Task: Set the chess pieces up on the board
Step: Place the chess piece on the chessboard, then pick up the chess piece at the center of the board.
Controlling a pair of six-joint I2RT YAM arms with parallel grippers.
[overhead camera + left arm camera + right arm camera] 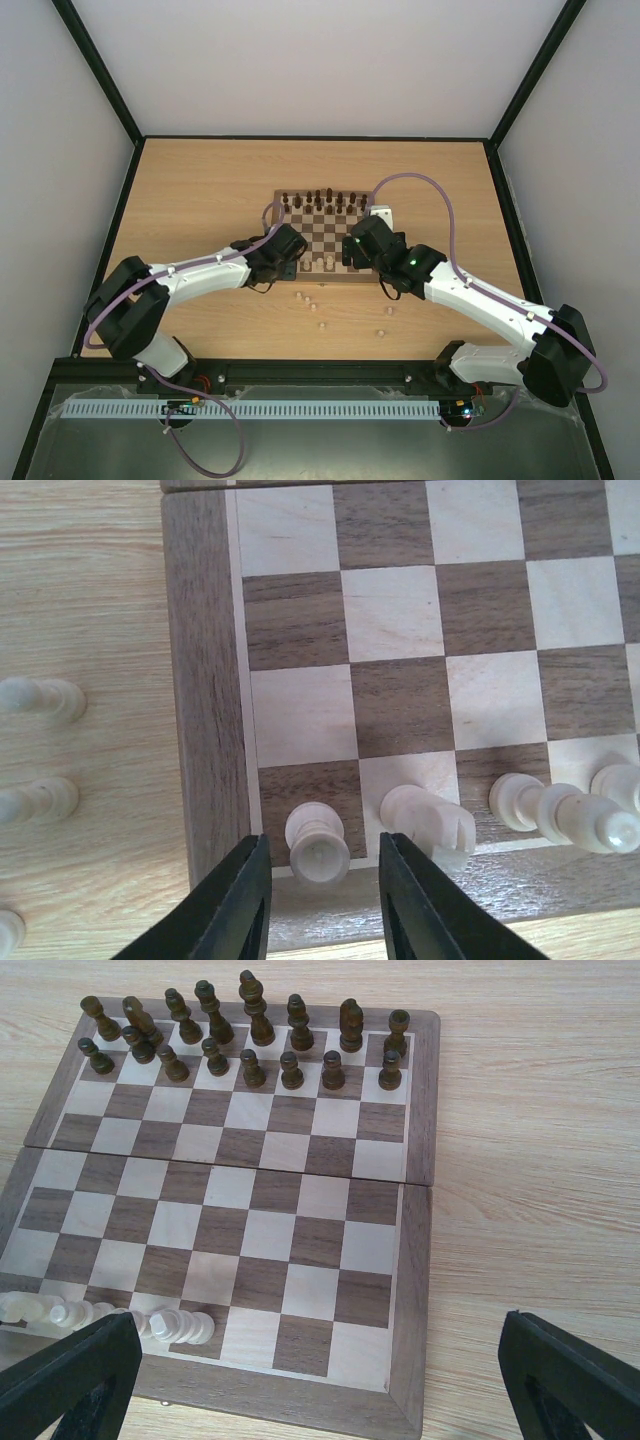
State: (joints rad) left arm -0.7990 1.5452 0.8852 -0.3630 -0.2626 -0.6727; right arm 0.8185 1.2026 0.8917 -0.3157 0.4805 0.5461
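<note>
Worktop (90,590) at the far left carries 3 loose pale pieces (40,698) standing upright just beside the left border of the board (205,680); the overhead view shows a few more pale pieces scattered on the wood in front of the board's near edge. Next come the left fingers (235,910), slightly spread and standing either side of a corner piece (317,842), a pale rook-like one upright on the dark corner square of the near row; a thin gap shows on each side, so they do not pinch it. To its right in that same row stand further pale pieces, the nearest (430,820) on the neighbouring cream square. Across the board, the dark pieces (250,1030) fill the 2 far rows, and the middle rows hold nothing. At the right, the right fingers (70,1380) are spread wide with nothing between them, poised above the board's right half near its near edge
</note>
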